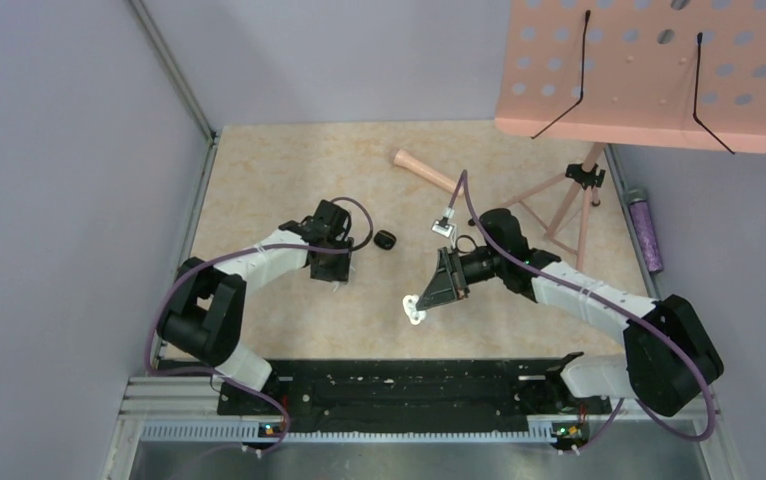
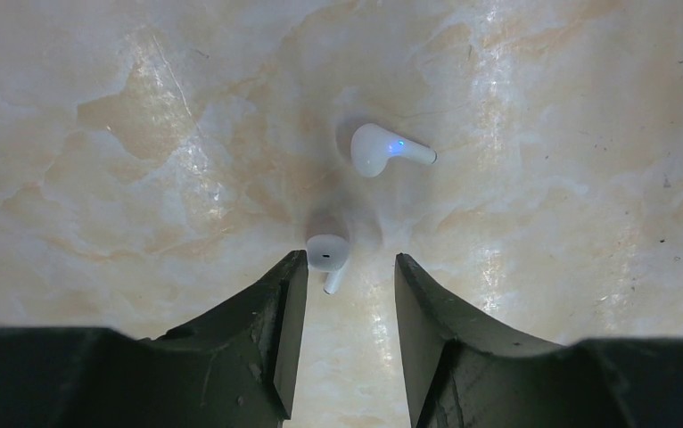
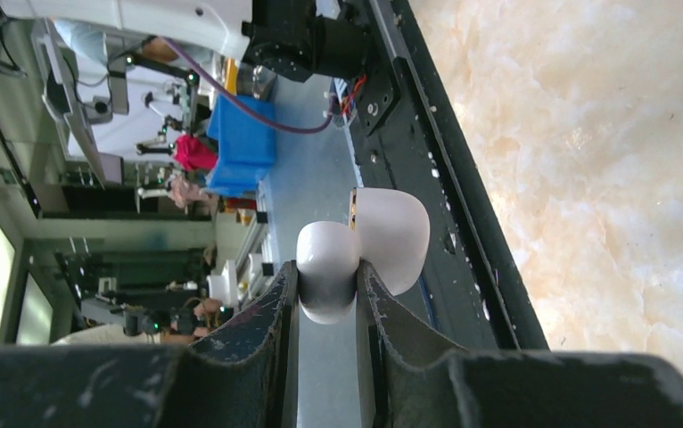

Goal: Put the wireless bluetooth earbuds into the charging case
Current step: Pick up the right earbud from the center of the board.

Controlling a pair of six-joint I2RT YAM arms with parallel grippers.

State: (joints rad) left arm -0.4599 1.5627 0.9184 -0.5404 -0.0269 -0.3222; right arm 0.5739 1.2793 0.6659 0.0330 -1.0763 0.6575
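Two white earbuds lie on the marbled tabletop in the left wrist view. One earbud (image 2: pixel 375 148) shows a blue light and lies farther out. The other earbud (image 2: pixel 327 253) lies just beyond my left fingertip (image 2: pixel 295 267), with its stem pointing into the gap. My left gripper (image 2: pixel 351 263) hovers open above them, nothing between its fingers; in the top view it (image 1: pixel 332 272) points down at the table left of centre. My right gripper (image 3: pixel 329 272) is shut on the white charging case (image 3: pixel 327 259), whose lid (image 3: pixel 393 234) stands open. Top view shows the case (image 1: pixel 415 308) held near the front of the table.
A small black object (image 1: pixel 386 239) lies just right of the left gripper. A wooden stick (image 1: pixel 424 170) and a pink music stand (image 1: pixel 649 75) on its tripod (image 1: pixel 569 205) occupy the back right. A purple bottle (image 1: pixel 645 230) lies along the right wall. A black rail (image 1: pixel 399 395) runs along the front edge.
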